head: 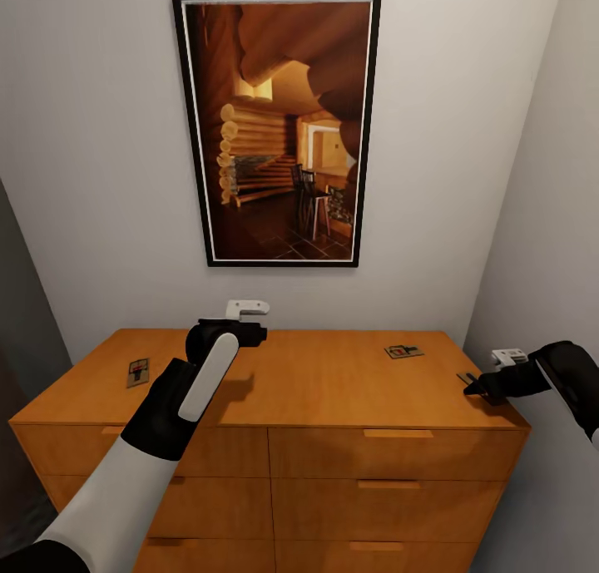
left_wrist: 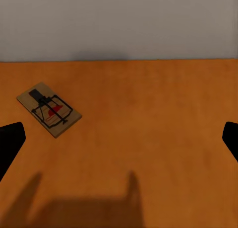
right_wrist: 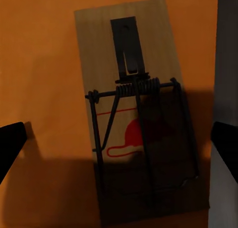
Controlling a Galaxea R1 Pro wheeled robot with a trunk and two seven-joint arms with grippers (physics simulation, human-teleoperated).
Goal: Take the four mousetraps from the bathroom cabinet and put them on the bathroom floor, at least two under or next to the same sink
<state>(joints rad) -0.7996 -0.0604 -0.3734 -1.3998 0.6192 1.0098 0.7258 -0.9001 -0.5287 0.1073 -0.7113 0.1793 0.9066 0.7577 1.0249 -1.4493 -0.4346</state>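
1. The step in hand seems to be the pick-up: three mousetraps lie on the cabinet (head: 283, 382) top.
2. The right gripper (head: 476, 383) hangs, fingers spread, over a trap (right_wrist: 139, 118) at the right edge.
3. The left gripper (head: 249, 328), also spread, faces another trap (left_wrist: 48, 109).
4. Next, the right gripper should likely go down and pinch its trap.

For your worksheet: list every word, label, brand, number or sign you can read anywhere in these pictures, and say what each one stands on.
No readable words, brands or numbers anywhere.
Mousetrap under the right gripper: a red printed mark, a picture and not letters.
Mousetrap ahead of the left gripper: a red smudge, too small to read.
Mousetraps on the cabinet: too small.
Framed picture: no text.
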